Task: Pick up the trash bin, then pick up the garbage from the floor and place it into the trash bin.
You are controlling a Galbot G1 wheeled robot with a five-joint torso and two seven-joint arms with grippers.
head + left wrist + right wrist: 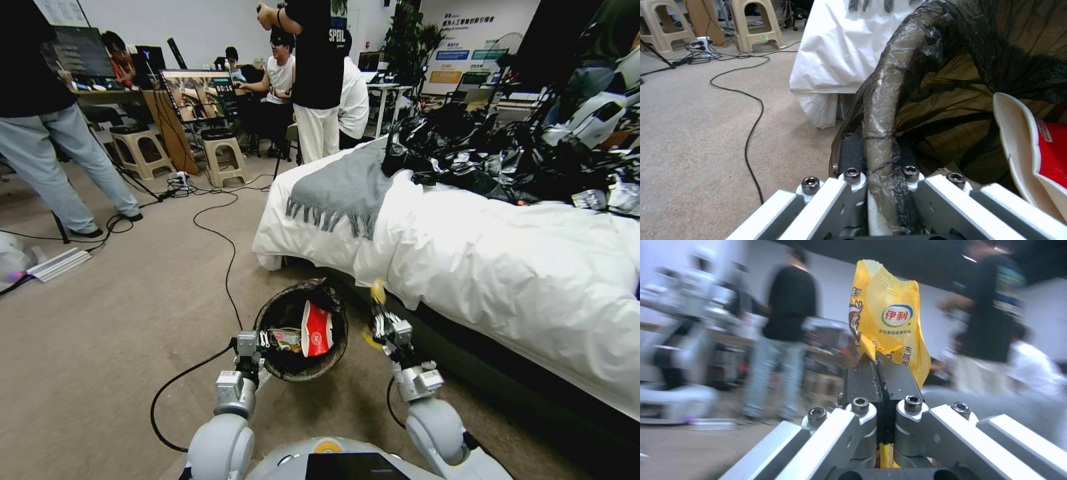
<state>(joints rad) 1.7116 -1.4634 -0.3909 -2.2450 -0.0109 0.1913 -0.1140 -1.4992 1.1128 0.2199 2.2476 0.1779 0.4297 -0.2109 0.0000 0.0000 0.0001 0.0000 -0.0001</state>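
Two pincers clamped tight: left pincer (pixel 880 156) on trash bin (pixel 303 330) rim, right pincer (pixel 880 373) on yellow wrapper (pixel 889 320)

Your left arm reaches forward and low from the shoulder, its wrist level and pointing ahead. Your left gripper (pixel 261 340) sits at the near left edge of the trash bin (pixel 293 369), its two dark pads clamped on the bag-covered rim; the left wrist view shows the fingers (pixel 849 151) pressed on either side of that rim. Your right arm extends forward on the other side, forearm angled upward and the wrist raised above the left one. Your right gripper (pixel 379 313) points up, jaws pressed together on a yellow snack wrapper (pixel 889 323), pinched partway along.
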